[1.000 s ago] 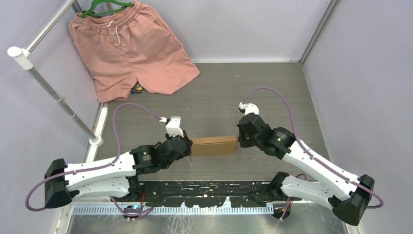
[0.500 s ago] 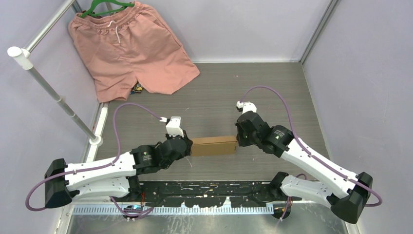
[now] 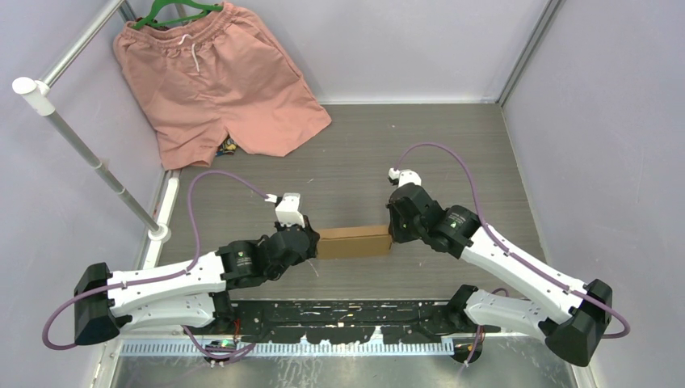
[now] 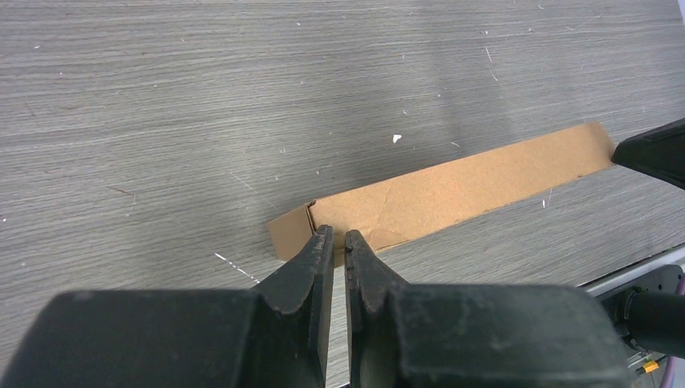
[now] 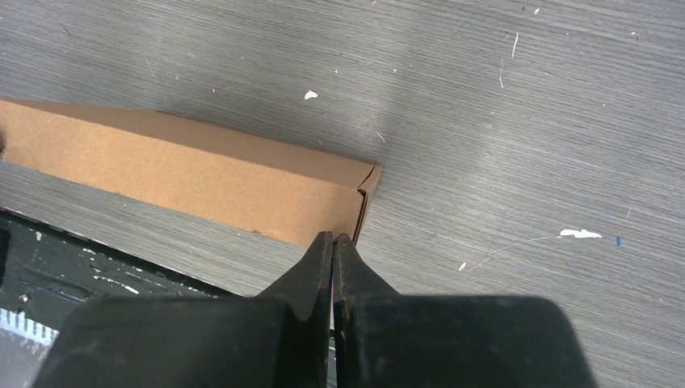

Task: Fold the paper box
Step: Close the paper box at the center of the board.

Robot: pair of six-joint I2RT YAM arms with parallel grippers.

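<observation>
Two arms meet at one paper box (image 3: pixel 354 242), one at each end. The box is plain brown cardboard, long and narrow, folded up with its lid down. It is up in the air above the grey wood-grain bench (image 3: pixel 363 153), near the front edge between the arm bases.

Left gripper (image 3: pixel 313 239) is at the box's left end. In the left wrist view, this gripper (image 4: pixel 339 235) has its jaws almost together with a thin slit between them. The tips sit at the near-left corner of the box (image 4: pixel 452 190), beside a small end flap that stands slightly out. Can't tell if any card is pinched in the slit.

Right gripper (image 3: pixel 392 231) is at the box's right end. In the right wrist view, this gripper (image 5: pixel 333 238) is fully closed and holds nothing. The fingertips press together right against the near-right corner of the box (image 5: pixel 186 182), where the end seam shows.

Salmon-pink shorts (image 3: pixel 218 81) on a green hanger (image 3: pixel 174 10) lie at the far left, well apart from the box. White rail (image 3: pixel 81 145) runs along the left side. Small white specks are scattered on the bench.
</observation>
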